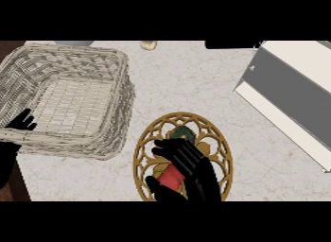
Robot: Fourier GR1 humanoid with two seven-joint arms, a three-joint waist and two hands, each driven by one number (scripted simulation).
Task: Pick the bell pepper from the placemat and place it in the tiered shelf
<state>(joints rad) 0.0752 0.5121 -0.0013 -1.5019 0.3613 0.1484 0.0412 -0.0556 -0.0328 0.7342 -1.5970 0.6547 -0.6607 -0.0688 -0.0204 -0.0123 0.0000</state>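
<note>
Risk: rolling of pepper (170,177) off placemat (142,151) likely if closed on off-centre; clipping of shelf (294,94) edge possible on the carry.
Right hand (189,172): fingers close together, bent, laid over pepper, thumb at its left; not yet curled round.
Pepper: on placemat, mostly hidden beneath right hand.
Left hand (20,122): open, resting by basket (116,127).

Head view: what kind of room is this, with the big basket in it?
Most likely a kitchen. There is a pale, stone-look counter, a wicker basket, a bell pepper lying on a round placemat, and a white tiered shelf.
</note>
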